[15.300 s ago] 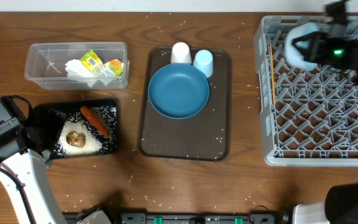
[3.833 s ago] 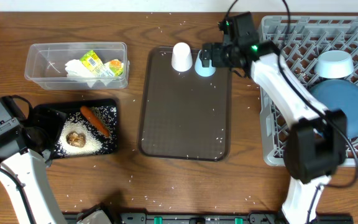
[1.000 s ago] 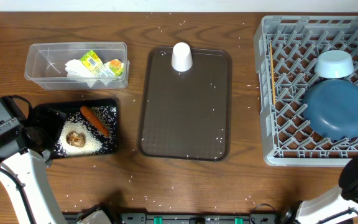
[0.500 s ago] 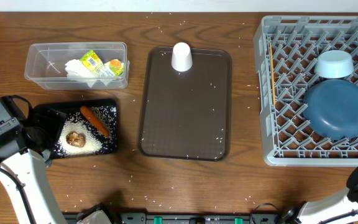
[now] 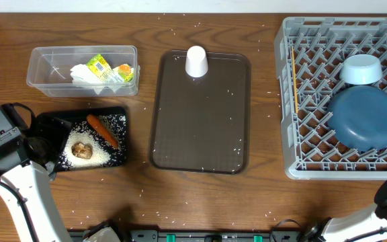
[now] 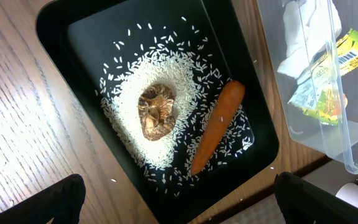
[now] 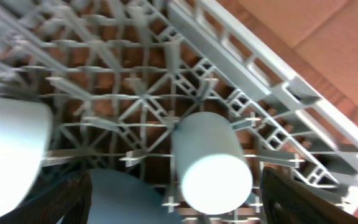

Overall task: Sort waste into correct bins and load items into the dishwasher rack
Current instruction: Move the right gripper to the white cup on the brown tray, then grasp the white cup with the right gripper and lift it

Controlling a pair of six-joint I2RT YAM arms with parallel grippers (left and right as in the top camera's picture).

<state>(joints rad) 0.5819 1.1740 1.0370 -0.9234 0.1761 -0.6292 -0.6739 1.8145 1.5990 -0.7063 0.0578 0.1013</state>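
In rack [image 7: 135,93], pale-blue cup [image 7: 211,163]; R hand [image 7: 179,202] spread.

Bright even light, soft shadows; left wrist view sharp; right wrist view blurred, dishwasher rack [image 7: 135,93] smeared.

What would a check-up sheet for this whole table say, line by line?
Surface: wooden table, flat.
Job's things: dishwasher rack holds dark-blue dish, light-blue bowl, chopsticks, pale-blue cup; white cup on brown serving tray; black tray holds rice grains, brown lump, carrot; clear tub holds tissue, wrapper.
Clutter: stray rice grains dot table and serving tray.
Grippers: left gripper open above black tray; right gripper open, above pale-blue cup.
Cables: black cable arcs near left arm.
Surroundings: nothing seen.
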